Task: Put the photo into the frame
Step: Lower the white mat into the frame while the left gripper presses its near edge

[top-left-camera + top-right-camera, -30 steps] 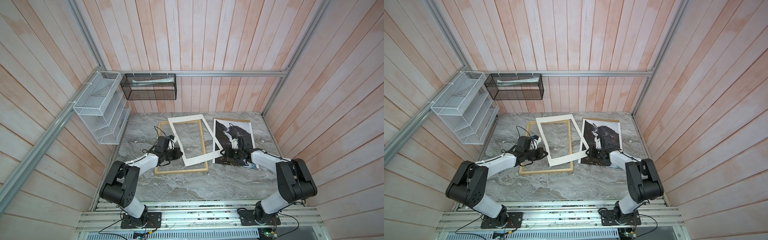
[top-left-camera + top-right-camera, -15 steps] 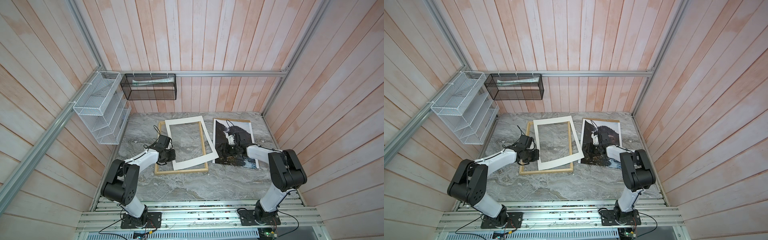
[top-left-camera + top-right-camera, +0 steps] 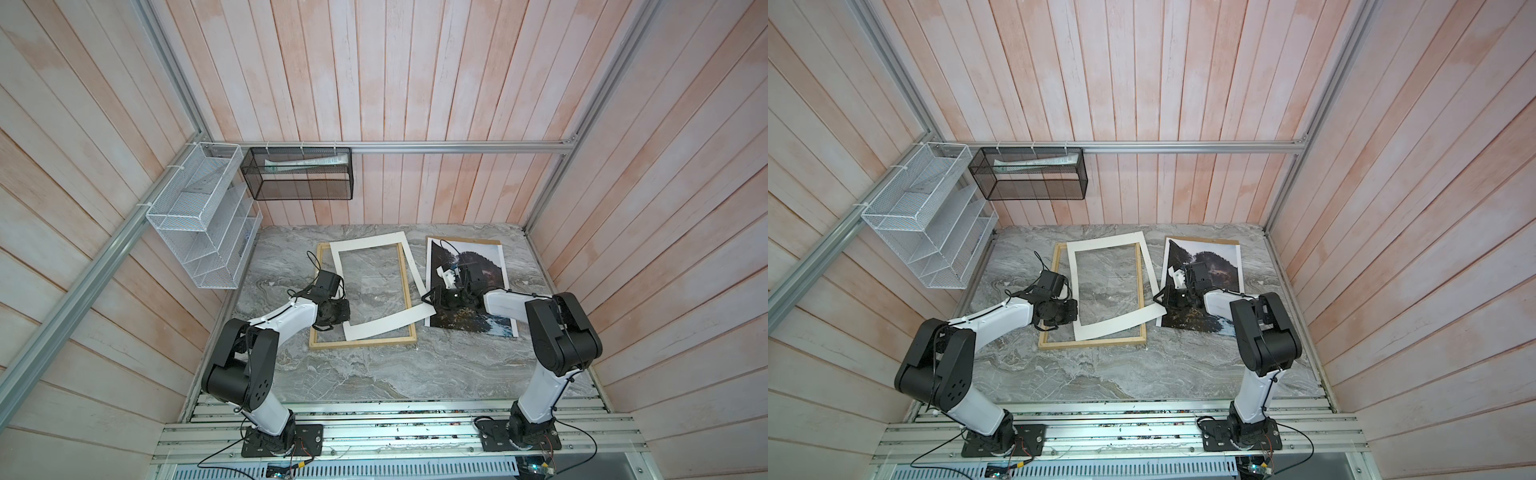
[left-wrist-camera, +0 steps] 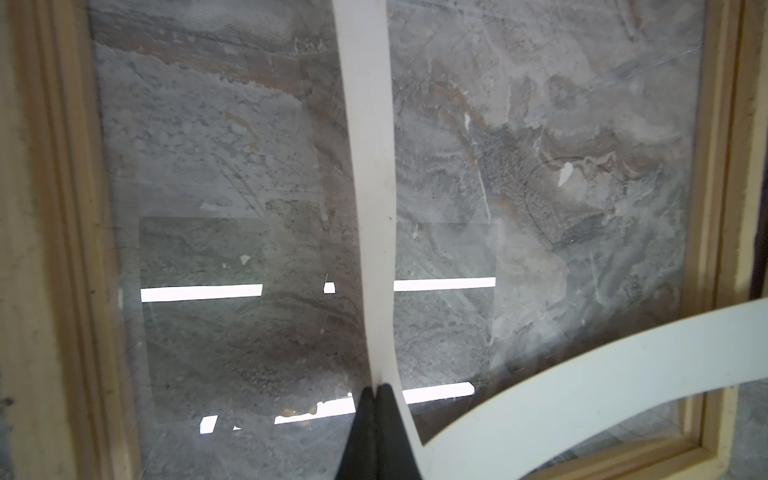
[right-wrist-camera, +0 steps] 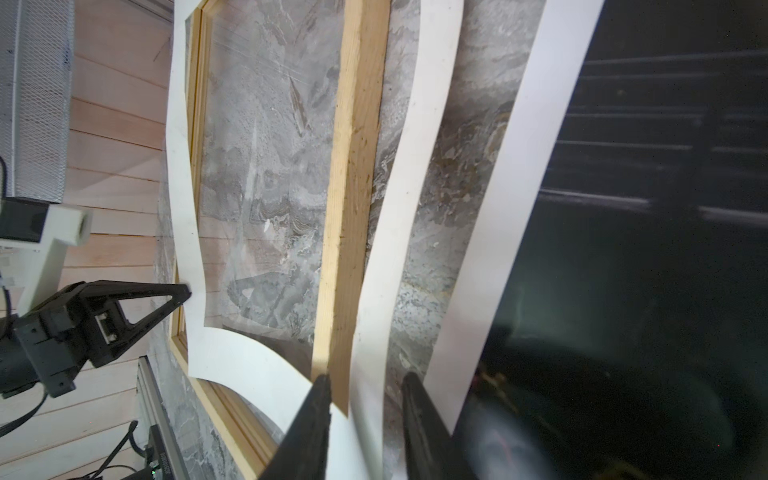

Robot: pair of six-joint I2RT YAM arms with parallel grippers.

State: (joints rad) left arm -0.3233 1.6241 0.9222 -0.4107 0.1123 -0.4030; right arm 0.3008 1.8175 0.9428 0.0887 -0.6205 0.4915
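Pinching mat (image 4: 370,166) tight with left gripper (image 4: 377,387), straddling its opposite strip with narrowly parted right gripper (image 5: 368,376) beside frame (image 5: 353,208), risking a crease from any uneven pull.

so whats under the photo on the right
A brown board shows as a thin strip past the photo at its far edge. Whether it runs under the whole photo is hidden.

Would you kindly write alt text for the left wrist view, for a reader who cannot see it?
The left gripper, shut, pinches a narrow strip of a white mat above the frame, whose clear pane shows grey marble tabletop beneath. Another strip of the mat curves across one corner, and pale wood rails run along both sides.
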